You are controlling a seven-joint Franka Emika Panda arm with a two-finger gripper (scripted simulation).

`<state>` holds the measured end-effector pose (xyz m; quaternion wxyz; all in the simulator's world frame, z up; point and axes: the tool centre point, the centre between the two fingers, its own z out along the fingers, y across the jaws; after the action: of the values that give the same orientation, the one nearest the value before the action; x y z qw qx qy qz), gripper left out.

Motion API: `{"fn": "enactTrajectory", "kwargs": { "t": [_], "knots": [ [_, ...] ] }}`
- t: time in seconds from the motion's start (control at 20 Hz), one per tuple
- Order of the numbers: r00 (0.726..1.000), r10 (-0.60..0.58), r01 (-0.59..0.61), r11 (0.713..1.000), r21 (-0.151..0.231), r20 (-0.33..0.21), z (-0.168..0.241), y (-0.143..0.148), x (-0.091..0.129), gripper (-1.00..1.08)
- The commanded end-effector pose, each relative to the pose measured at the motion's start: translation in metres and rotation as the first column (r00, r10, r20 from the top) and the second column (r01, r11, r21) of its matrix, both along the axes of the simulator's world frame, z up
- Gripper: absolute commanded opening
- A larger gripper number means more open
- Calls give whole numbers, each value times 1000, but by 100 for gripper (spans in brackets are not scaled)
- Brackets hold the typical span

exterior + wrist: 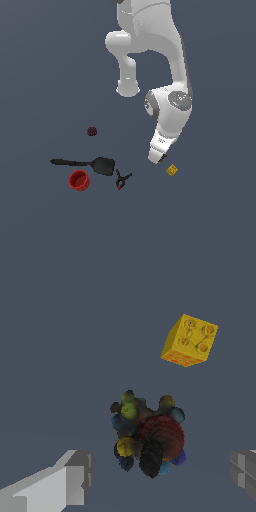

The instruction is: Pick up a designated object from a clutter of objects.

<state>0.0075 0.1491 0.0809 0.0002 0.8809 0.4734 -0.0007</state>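
Note:
The designated object [147, 433] is a knobbly dark lump with red, blue and yellow-green bits, lying on the grey floor. In the wrist view it sits between my two grey fingers [70, 481], which stand wide apart on either side without touching it. My gripper [160, 472] is open. In the exterior view the gripper [158, 160] hangs low over the floor and hides the lump. The yellow cube [190, 340] of the clutter lies a short way off, just to the exterior view's right of the gripper.
More clutter lies to the exterior view's left: a black clamp [122, 180], a black spatula [85, 163], a red cup [79, 180] and a dark-red ball [92, 131]. The yellow cube [172, 170] is the nearest neighbour.

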Motion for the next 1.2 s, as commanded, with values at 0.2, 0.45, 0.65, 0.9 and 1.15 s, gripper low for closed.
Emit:
{"fn": "enactTrajectory", "kwargs": {
  "t": [0.2,0.45,0.65,0.9,1.15],
  "knots": [
    [1000,1,-1,1000,0,0,-5,0,0,100],
    [1000,4,-4,1000,1,0,-27,0,-1,100],
    [1000,5,-5,1000,1,1,-44,0,-1,100],
    [1000,6,-6,1000,1,1,-51,1,0,100],
    [1000,6,-6,1000,1,1,-51,1,0,-100]
  ]
}}
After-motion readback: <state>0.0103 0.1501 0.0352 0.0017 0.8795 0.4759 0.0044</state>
